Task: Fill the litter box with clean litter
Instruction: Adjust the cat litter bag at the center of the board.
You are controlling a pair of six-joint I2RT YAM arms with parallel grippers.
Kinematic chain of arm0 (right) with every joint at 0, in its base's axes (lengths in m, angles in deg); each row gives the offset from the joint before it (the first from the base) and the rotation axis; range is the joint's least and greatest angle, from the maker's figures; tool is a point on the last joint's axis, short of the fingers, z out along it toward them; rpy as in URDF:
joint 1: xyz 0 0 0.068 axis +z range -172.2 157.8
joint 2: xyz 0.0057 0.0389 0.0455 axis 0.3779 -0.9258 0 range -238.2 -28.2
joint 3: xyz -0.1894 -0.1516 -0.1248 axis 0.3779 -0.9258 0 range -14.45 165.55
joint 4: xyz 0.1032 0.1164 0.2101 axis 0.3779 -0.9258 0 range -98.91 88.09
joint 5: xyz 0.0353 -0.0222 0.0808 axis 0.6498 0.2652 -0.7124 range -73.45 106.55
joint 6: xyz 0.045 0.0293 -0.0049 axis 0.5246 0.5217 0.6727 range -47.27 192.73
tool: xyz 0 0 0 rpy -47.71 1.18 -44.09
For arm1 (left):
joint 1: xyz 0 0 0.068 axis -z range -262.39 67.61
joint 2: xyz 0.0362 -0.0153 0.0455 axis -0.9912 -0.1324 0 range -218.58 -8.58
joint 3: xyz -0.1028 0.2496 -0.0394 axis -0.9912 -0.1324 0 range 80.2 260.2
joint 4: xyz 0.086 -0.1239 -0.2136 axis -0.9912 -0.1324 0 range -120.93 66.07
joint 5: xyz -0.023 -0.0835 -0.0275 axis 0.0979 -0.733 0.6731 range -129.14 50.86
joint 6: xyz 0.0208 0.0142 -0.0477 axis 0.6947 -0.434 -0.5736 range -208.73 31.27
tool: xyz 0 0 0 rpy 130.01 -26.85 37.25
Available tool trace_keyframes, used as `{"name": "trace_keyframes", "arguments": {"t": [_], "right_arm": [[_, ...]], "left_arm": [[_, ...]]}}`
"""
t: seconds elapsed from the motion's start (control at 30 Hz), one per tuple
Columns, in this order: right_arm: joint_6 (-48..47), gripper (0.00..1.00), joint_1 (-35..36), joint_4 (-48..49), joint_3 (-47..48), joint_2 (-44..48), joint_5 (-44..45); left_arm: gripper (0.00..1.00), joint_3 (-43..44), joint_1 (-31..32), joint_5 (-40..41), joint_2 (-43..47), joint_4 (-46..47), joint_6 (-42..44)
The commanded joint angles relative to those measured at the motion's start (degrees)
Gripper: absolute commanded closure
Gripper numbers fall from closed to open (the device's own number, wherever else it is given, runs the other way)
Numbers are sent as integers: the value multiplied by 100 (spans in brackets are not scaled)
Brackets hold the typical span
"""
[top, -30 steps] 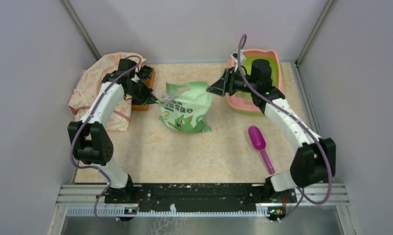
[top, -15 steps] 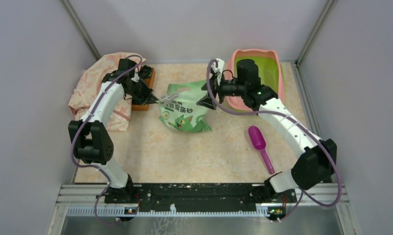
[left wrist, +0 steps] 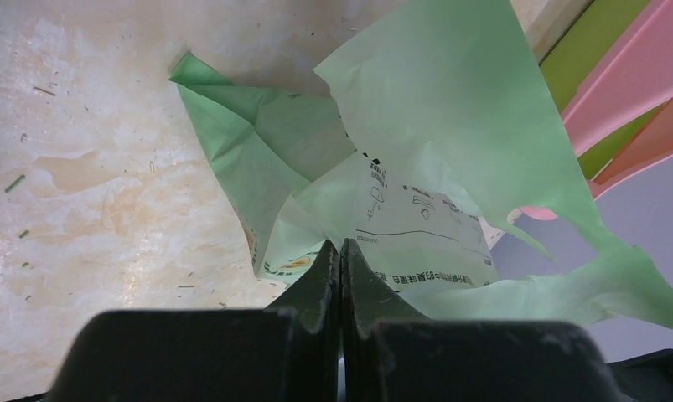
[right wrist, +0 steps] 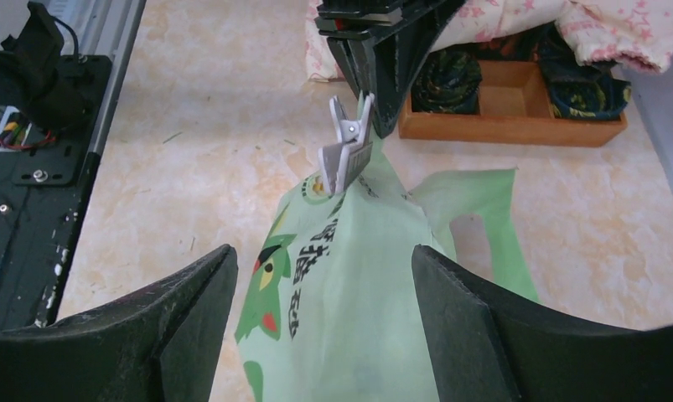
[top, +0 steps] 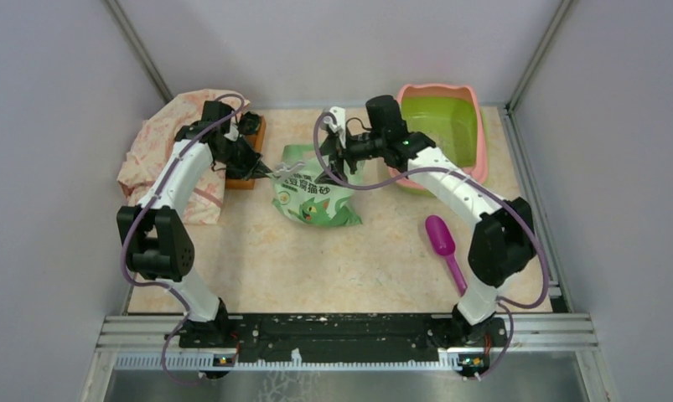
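The litter box (top: 480, 126), pink-rimmed with a lime-green basin, stands at the back right; its basin shows no granules. A slice of the litter box (left wrist: 626, 75) also shows in the left wrist view. Only a few scattered bits of clean litter are in view, on the table. A light green printed bag (top: 316, 191) lies mid-table, with a grey clip (right wrist: 345, 155) on its top edge. My left gripper (top: 268, 171) is shut on the bag's upper left corner (left wrist: 341, 251). My right gripper (top: 339, 159) hovers open over the bag's top; the bag (right wrist: 358, 276) lies between its spread fingers without touching them (right wrist: 324, 251).
A purple scoop (top: 443, 243) lies on the table at the right front. A small brown wooden tray (top: 249, 151) holding dark rolled items sits beside a pink patterned cloth (top: 161, 159) at the back left. Grey walls close three sides; a metal rail (top: 341, 335) runs along the near edge.
My right arm has swung left from above the litter box to above the bag, and its jaws have spread wider. The left arm and the bag have stayed put.
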Motion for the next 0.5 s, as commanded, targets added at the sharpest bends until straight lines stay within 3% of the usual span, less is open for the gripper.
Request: {"name": "trace_keyframes", "arguments": {"t": [0.0,0.17,0.47], "right_arm": [[-575,24,319,-165,691,-529,38],[-917,24,431,-793,1183,-1034,321],[-1169,25,326,-1024,1021,-1113,1095]], "left_arm": [[100,79,-66,-16,116,140,189],[100,96,-75,-60,111,143,204],[100,90,-148,-116,116,144,265]]}}
